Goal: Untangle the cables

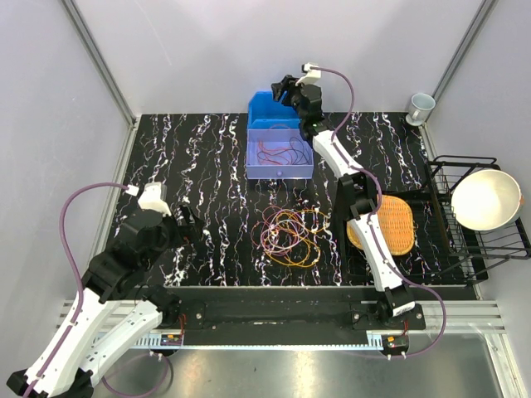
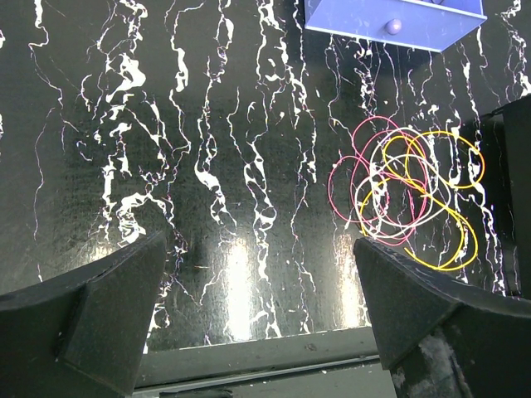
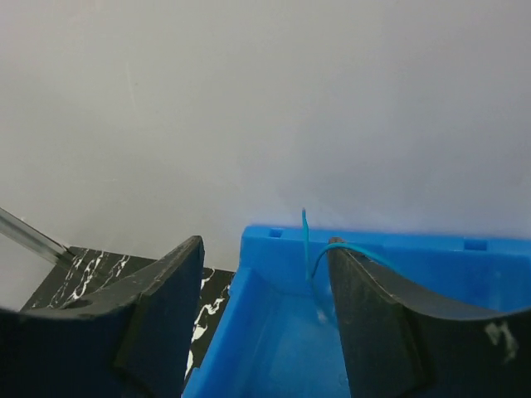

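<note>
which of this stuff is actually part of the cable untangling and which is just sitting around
Part of the job:
- tangled cables
- red cables in the lavender tray
- teal cable at the blue bin

Just lying about:
- woven basket
- dish rack
- white bowl
- cup

A heap of cables (image 1: 290,236) lay mid-worktop (image 1: 207,166), before two bins set one behind the other. The front bin (image 1: 280,172) held more of them; the right gripper (image 1: 284,88) hung over the rear bin (image 1: 259,106). A flat basket (image 1: 394,224) lay right of the heap, and the left gripper (image 1: 192,225) sat to its left.
</note>
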{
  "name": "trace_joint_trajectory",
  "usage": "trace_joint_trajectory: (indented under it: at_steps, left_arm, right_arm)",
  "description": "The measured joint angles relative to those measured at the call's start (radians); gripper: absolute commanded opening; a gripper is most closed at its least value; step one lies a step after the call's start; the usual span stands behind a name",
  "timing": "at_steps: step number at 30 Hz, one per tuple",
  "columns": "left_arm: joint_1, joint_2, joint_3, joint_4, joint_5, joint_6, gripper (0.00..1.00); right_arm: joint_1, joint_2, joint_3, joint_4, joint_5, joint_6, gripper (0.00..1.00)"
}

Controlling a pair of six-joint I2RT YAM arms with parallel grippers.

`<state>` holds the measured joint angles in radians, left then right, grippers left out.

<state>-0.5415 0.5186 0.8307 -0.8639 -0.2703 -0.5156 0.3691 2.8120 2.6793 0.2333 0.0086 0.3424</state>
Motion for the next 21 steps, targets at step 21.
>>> trace_joint_trajectory:
  at_steps: [21]
  left_arm:
    - [0.000,-0.018,-0.002,0.000,-0.013,0.000,0.99]
  right_arm:
    - [0.001,-0.305,-0.155,-0.460,0.048,0.401,0.90]
